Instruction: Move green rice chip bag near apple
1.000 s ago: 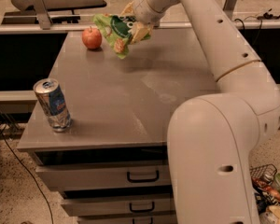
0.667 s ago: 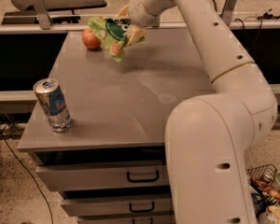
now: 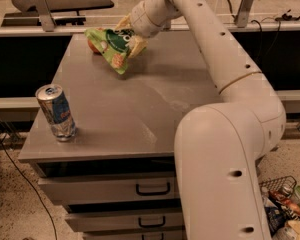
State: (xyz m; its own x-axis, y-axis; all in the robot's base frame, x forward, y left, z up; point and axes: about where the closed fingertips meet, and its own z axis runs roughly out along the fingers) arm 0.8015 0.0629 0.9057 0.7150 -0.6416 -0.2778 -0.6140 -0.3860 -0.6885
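The green rice chip bag (image 3: 112,46) is a crinkly light-green pouch with a dark green circle and orange chip pictures. My gripper (image 3: 131,36) is shut on the bag's right side and holds it just above the far left part of the table. The apple (image 3: 92,46) is red-orange and mostly hidden behind the bag's left edge; only a small sliver shows. The bag overlaps it in the view.
A blue-and-silver drink can (image 3: 56,112) stands upright near the table's front left corner. The grey table (image 3: 140,109) has drawers below. My white arm reaches over the right side of the table. A basket of items (image 3: 285,204) sits on the floor at right.
The gripper has carried the bag to the left, so the bag now covers most of the apple, which showed fully a second ago.
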